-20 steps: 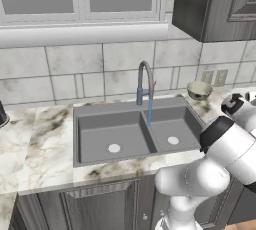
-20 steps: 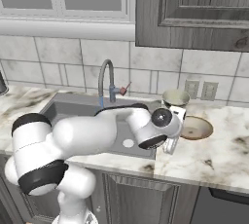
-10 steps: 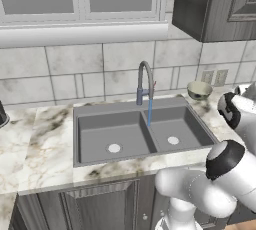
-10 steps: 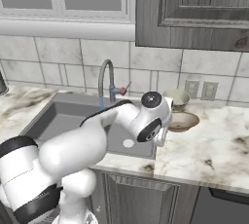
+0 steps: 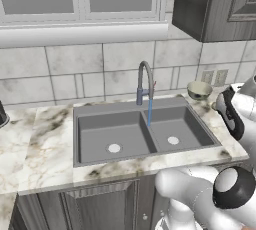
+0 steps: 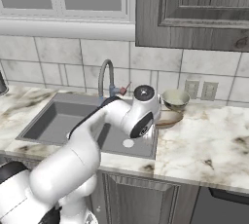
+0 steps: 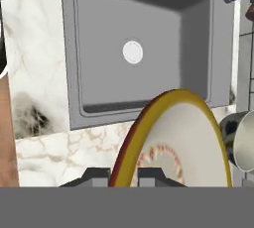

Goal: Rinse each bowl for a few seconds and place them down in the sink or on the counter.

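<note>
My gripper is shut on the rim of a bowl with a yellow edge, a cream inside and a red pattern. The bowl is tilted on edge over the counter, close to the right basin of the sink. From the right base camera the held bowl shows just right of my hand, at the sink's right rim. A second bowl sits on the counter behind it, also seen as the greyish bowl and the bowl near the wall.
The arched faucet runs a thin stream of water into the sink near the divider. Wall sockets and dark upper cabinets lie behind. My arm spans the sink's front in the right base view.
My hand has carried the held bowl left along the counter toward the sink's right rim. The second bowl has stayed put.
</note>
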